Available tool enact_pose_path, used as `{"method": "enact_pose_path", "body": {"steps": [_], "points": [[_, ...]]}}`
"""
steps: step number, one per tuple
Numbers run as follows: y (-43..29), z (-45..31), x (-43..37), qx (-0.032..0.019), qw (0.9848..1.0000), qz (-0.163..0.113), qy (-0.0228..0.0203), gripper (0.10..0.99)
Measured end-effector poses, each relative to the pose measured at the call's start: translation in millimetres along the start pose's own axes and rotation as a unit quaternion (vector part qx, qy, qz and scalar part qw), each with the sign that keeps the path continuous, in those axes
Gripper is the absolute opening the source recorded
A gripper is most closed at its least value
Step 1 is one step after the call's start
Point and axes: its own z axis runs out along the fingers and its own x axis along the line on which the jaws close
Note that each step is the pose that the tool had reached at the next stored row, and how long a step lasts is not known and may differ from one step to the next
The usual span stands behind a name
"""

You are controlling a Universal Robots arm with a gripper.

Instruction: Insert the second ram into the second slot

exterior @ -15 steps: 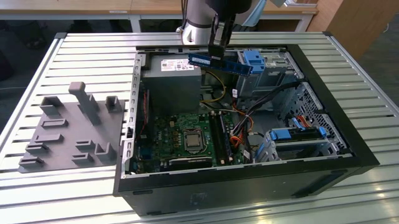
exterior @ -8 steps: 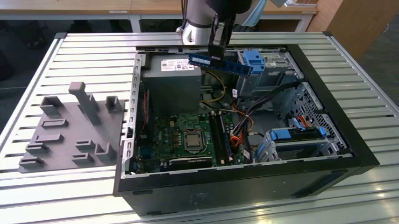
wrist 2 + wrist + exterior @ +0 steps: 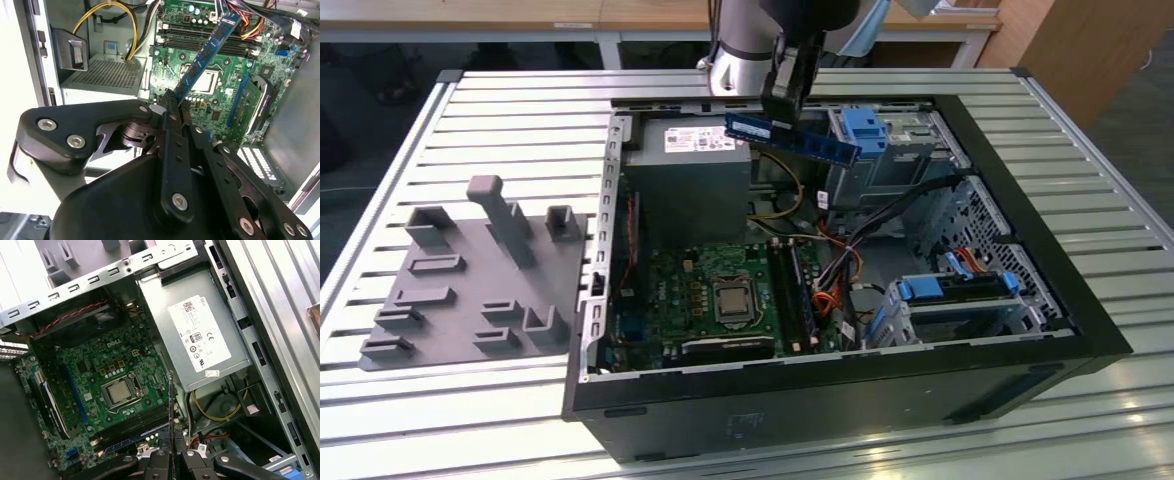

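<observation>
The second ram (image 3: 797, 139) — a thin blue stick with dark chips — is clamped near its middle in the gripper (image 3: 778, 112), jutting past its fingertips. The memory slots (image 3: 794, 290) lie well below the gripper.

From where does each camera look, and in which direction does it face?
Exterior view: from high up, looking down at a slant into the open computer case; the gripper shows, shut on the second ram.
Second wrist view: behind the gripper, looking along it at the motherboard; its black links show.
First wrist view: at the gripper too, facing the power supply; its link ends show.
Both wrist views share the second ram and the motherboard.
</observation>
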Motion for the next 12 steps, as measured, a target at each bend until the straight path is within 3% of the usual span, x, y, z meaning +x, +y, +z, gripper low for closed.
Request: {"method": "enact_pose_path", "body": {"steps": [4,12], "points": [[-0.6,0.0,1.1,0.0003,0.9998,0.02,-0.0008,0.141],[-5.3,-0.1,11.3,0.0005,0.9996,0.03,-0.0011,0.141]]}}
